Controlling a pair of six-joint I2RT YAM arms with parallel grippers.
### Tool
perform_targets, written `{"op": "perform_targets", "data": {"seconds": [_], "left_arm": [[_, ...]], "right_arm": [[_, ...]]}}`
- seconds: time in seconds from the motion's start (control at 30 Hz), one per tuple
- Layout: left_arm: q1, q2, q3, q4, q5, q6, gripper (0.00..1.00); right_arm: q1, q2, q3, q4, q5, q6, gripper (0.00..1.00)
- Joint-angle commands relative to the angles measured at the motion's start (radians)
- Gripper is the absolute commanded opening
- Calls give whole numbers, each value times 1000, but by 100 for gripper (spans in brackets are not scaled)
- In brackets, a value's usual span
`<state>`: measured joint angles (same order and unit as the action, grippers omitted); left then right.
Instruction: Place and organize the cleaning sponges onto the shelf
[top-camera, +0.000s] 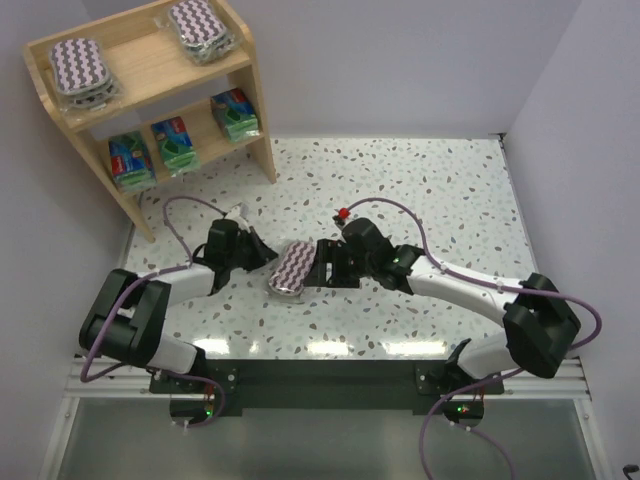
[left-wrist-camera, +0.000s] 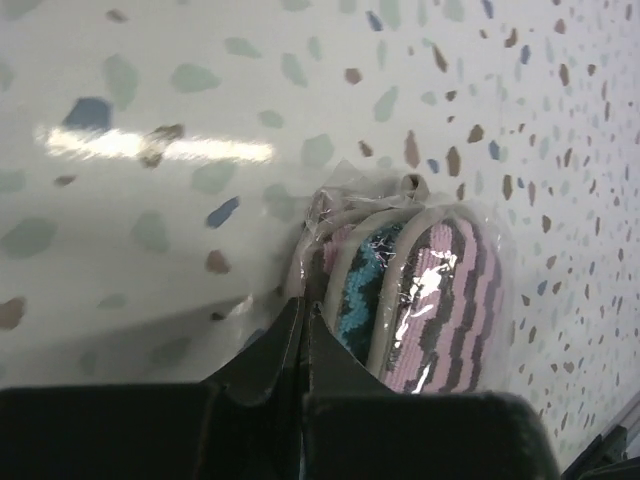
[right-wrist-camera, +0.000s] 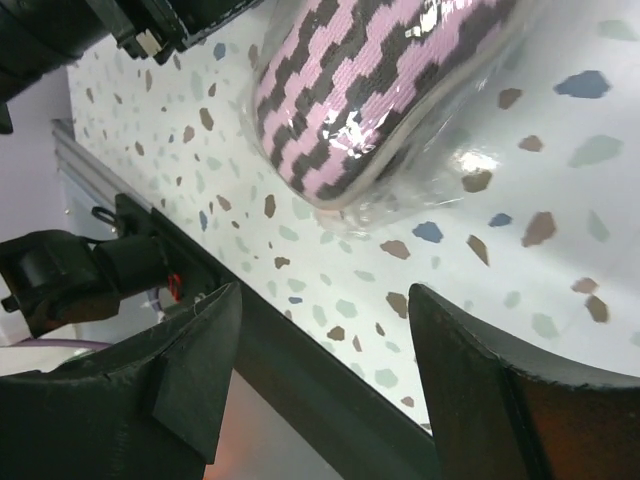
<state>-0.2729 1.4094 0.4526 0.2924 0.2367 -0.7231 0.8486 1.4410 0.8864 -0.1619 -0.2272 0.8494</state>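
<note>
- Left arm (top-camera: 185, 278): reaches from its base toward 2 o'clock.
- Left gripper (top-camera: 258, 256): fingers pressed together, pinching the wrap edge of a zigzag sponge pack (top-camera: 296, 268).
- Right arm (top-camera: 460, 285): extends from its base toward 10 o'clock.
- Right gripper (top-camera: 322, 264): fingers spread wide, nothing between them, pointing toward 9 o'clock.

No text, brand or number can be read in any of the views. The three green-blue packs (top-camera: 176, 143) on the lower tier of the shelf (top-camera: 140, 62), at the far left, each carry a red label. These labels are too small and blurred to read any letter on them. On the zigzag pack (left-wrist-camera: 430, 300) near the middle, the clear wrap shows only glare.
</note>
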Motion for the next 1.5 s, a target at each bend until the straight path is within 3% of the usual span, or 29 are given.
{"op": "perform_targets", "data": {"seconds": [0.0,0.27,0.4,0.5,0.53,0.63,0.8,0.97,1.13,1.23,1.27,1.3,1.33,1.43,1.47], "left_arm": [[-51,77,115,180,68,5,0],[-134,249,247,241,197,8,0],[-126,128,224,153,40,50,0],[-126,-35,219,53,-124,83,20],[-126,-103,221,30,-157,100,34],[-121,-183,231,-86,-234,96,60],[-106,-228,222,-364,-212,28,64],[-106,-440,101,-415,-194,-131,66],[-107,-648,20,-455,-200,-196,70],[-104,-629,-38,-403,-116,-210,71],[-104,-592,-98,-331,-58,-231,70],[-104,-586,-98,-331,-57,-231,70],[-100,-589,-126,-275,-42,-237,70],[-91,-607,-138,-266,-50,-225,69],[-80,-615,-137,-272,-50,-219,69]], "right_arm": [[-3,-85,3,-111,117,-50,71],[-40,-203,-50,-221,258,-9,73],[-51,-234,-61,-245,298,-13,74],[-52,-240,-69,-245,313,-23,75],[-55,-235,-69,-242,313,-32,75],[-59,-218,-60,-245,312,-45,78],[-57,-220,-53,-255,324,-59,85],[-62,-217,-50,-275,324,-75,90],[-79,-205,-56,-268,305,-84,94],[-94,-186,-56,-254,281,-84,94],[-97,-179,-50,-248,278,-88,88],[-97,-179,-52,-240,276,-90,88],[-105,-186,-55,-213,270,-99,77],[-117,-192,-49,-160,212,-122,33],[-121,-185,-41,-147,198,-128,11]]}}
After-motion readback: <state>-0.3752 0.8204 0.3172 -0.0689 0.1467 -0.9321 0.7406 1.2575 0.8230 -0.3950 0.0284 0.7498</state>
